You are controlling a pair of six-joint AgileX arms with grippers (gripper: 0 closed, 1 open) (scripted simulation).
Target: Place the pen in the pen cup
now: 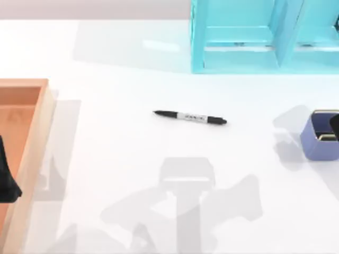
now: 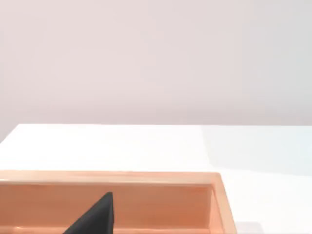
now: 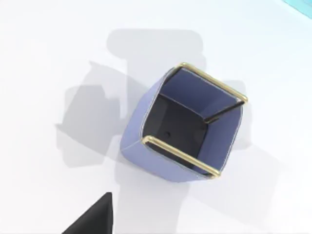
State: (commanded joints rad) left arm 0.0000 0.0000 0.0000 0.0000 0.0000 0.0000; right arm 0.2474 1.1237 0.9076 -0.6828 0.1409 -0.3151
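The pen [image 1: 190, 117] is found lying flat on the white table [image 1: 122, 159], near the middle, its length running across the table with the tapered tip toward the left. Nothing touches it and no gripper is near it. The pen cup [image 1: 319, 138] stands upright at the right edge of the table, well apart from the pen; in the right wrist view its mouth [image 3: 187, 124] is seen open and unobstructed, with a dark bare floor inside, so the task is judged not yet begun. The right gripper [image 3: 92, 218] is held above and just beside the cup, and the left gripper [image 2: 95, 217] is parked over the orange tray [image 1: 24, 121] at the left edge; of each, a single dark tip is visible, so it cannot be told how far either is open, and neither is seen to hold anything. A turquoise shelf [image 1: 238, 37] occupies the far side, clear of any path between pen and cup. Because the pen lies flat and the cup is shorter than it, it is judged that the pen must be tilted upright before it is lowered in.
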